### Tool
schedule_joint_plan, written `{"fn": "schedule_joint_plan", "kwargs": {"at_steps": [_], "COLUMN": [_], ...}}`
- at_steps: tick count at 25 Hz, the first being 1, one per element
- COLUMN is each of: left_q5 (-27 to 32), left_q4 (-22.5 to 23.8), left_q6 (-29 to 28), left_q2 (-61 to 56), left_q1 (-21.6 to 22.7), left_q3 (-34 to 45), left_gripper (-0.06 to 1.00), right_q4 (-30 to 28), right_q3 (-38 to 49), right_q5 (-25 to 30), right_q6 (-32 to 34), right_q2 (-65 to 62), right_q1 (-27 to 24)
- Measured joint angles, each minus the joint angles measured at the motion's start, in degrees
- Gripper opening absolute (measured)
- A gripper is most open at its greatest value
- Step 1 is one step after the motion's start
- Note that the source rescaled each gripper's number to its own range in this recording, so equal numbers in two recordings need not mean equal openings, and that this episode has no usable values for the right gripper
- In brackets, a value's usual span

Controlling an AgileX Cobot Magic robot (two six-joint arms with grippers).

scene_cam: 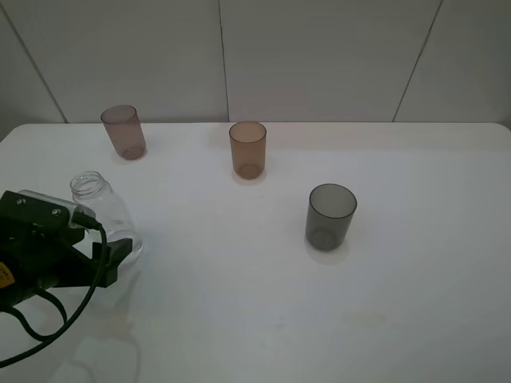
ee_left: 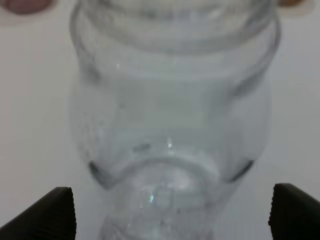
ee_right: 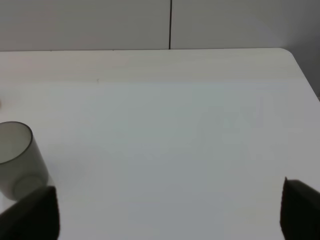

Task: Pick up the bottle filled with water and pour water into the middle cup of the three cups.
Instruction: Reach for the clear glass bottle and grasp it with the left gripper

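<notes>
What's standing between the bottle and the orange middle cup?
Nothing visible. Only table surface lies between the bottle and the middle cup; the mauve cup and grey cup both stand off that line.

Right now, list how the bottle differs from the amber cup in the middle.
Colour: the bottle is clear and colourless; the middle cup is amber-orange.
Shape: the bottle has rounded shoulders and a threaded neck; the middle cup is straight-sided.
Place: the bottle stands inside the open left end effector, while the middle cup stands alone farther back.
Both are upright, open-topped and see-through, on the white table.
</notes>
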Motion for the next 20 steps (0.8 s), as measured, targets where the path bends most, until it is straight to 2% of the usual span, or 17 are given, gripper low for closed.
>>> {"fn": "schedule_joint_plan", "kwargs": {"at_steps": [4, 20], "left_q5": [-0.2, -0.8], "left_q4": [-1.1, -0.3], "left_q6": [0.4, 0.6], "left_q2": [2.1, 2.3], "left_q1": [0.0, 0.0], "left_q3": [-0.1, -4.8], "left_gripper": [1.0, 1.0], "right_q4": [0.0, 0.0], "right_q3": [0.0, 0.0], "right_q5": [0.0, 0.0], "right_q6": [0.0, 0.0], "right_q2": [0.0, 0.0], "right_q1": [0.0, 0.0]}}
